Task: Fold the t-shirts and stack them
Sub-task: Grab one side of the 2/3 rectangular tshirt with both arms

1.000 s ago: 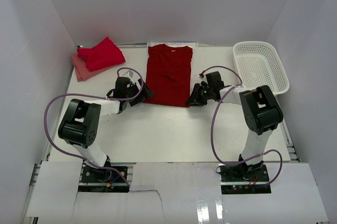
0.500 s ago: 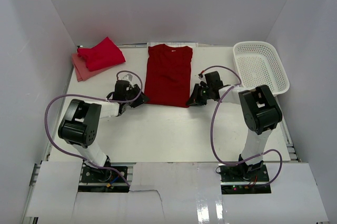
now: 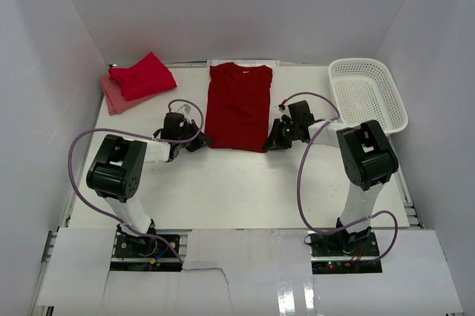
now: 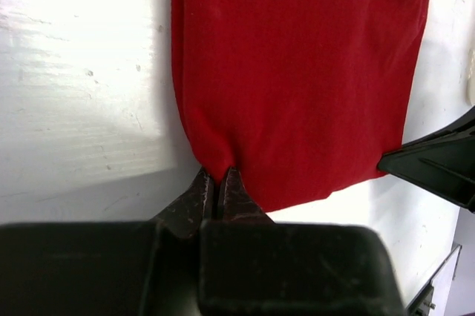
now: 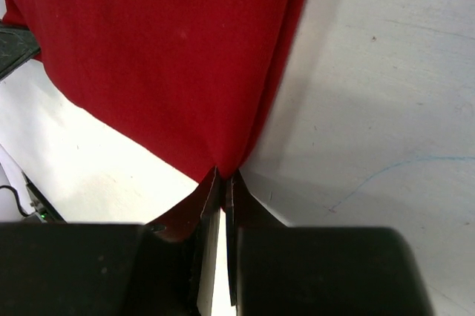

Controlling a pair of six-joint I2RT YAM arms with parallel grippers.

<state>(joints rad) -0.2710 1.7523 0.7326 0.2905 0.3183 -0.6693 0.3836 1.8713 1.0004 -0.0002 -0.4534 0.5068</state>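
Change: left gripper (image 4: pixel 216 181), open before, now pinches red t-shirt (image 4: pixel 297 71) hem corner | right gripper (image 5: pixel 225 176): clenched on other corner

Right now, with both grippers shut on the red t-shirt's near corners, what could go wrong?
The left gripper and right gripper pinch only the corner tips of the dark red t-shirt, so the cloth may slip out on lifting. It looks folded lengthwise; the jaws may catch only some layers, opening the fold.
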